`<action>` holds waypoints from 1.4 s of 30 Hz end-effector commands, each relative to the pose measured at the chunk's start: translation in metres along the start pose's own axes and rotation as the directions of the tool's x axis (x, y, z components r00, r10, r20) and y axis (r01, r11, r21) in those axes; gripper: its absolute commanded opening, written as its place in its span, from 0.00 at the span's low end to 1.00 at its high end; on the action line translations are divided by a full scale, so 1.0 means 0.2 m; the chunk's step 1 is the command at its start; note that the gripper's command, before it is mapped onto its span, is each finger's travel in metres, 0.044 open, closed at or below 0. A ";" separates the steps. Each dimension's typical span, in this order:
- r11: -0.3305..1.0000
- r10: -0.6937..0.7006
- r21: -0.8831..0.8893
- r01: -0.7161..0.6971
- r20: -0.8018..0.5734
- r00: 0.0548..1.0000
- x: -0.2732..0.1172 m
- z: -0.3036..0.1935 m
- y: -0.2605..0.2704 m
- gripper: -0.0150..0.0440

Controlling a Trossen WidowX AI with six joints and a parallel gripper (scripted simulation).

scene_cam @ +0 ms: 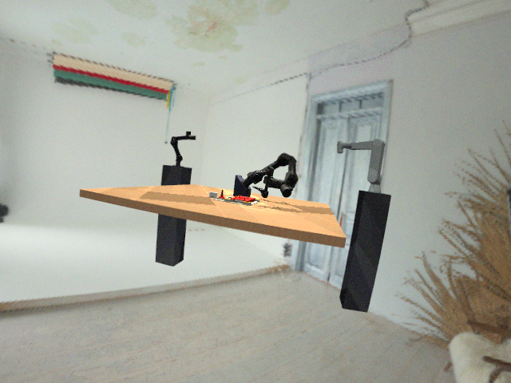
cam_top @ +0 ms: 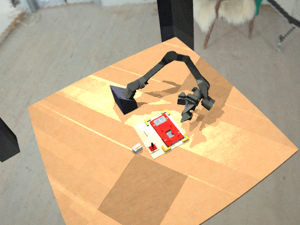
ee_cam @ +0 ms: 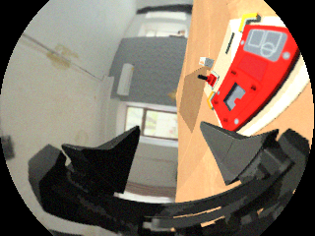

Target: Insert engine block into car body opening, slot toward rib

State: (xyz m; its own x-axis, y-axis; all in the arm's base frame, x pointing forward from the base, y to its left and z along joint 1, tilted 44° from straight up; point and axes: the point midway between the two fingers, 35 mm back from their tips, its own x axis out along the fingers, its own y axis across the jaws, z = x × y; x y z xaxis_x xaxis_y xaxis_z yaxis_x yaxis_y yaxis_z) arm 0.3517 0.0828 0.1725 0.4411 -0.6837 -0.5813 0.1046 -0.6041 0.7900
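Currently holding nothing, hand (cam_top: 186, 116) (scene_cam: 261, 191) (ee_cam: 169, 126) wide open beside red car body (cam_top: 161, 124) (scene_cam: 244, 199) (ee_cam: 256, 69). Small grey block (cam_top: 137, 148) (scene_cam: 213, 194) (ee_cam: 206, 62), probably engine, on bench (cam_top: 96, 154) (scene_cam: 198, 206) (ee_cam: 189, 162) just off pale board (cam_top: 143, 131) (ee_cam: 222, 54), near black-knobbed red piece (cam_top: 152, 146) (scene_cam: 222, 195) (ee_cam: 212, 79). Looks light, stiff, perhaps slippery, hardly fragile. Best pinched square across opposite sides, high up, leaving lower part free for opening (cam_top: 169, 133) (ee_cam: 234, 96); slot direction too small to tell.
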 end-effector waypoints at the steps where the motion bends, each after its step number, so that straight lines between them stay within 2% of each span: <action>1: 1.000 -0.002 0.004 0.002 0.002 1.000 0.00 0.00 0.00 0.98; 2: 1.000 -0.009 0.018 0.009 0.007 1.000 0.01 0.00 0.00 1.00; 11: 0.960 -0.133 0.259 0.105 0.092 0.987 0.08 0.04 -0.03 1.00; 22: 0.822 -0.289 0.550 0.146 0.182 0.940 0.14 0.09 -0.06 1.00; 32: 0.631 -0.428 0.770 0.097 0.242 0.871 0.19 0.12 -0.08 1.00; 42: 0.405 -0.562 0.914 -0.033 0.277 0.779 0.21 0.14 -0.10 1.00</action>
State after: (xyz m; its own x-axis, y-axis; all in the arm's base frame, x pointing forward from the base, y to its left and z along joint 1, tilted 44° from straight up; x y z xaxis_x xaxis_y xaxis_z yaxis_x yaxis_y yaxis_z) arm 0.3427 0.0535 0.1295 0.0666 -0.3488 -0.9348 -0.7296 -0.6561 0.1928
